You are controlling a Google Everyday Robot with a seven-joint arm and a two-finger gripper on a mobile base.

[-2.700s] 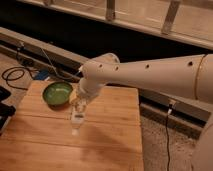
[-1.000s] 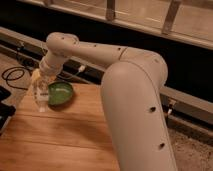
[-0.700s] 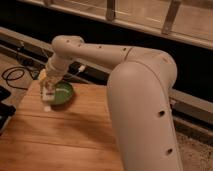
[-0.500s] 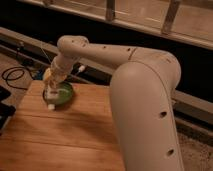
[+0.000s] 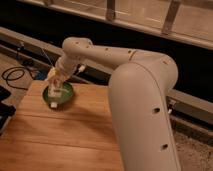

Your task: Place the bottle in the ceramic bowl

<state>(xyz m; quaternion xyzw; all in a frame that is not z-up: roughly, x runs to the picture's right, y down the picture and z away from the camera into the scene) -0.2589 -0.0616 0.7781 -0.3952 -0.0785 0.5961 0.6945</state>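
One view only: it looks from high up, close behind my arm (image 5: 142, 95), down and forward across the wooden table (image 5: 75, 137). My arm fills the near right; my gripper (image 5: 55, 87) hangs over the bowl (image 5: 69, 98), far left.

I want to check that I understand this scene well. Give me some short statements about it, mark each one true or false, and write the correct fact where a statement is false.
1. The end effector holds the bottle over the ceramic bowl. True.
2. The ceramic bowl is red. False: it is green.
3. The bowl stands on a wooden table. True.
4. The bottle lies flat on the table beside the bowl. False: it hangs upright at the end effector, above the bowl.
5. A dark cable lies on the floor left of the table. True.
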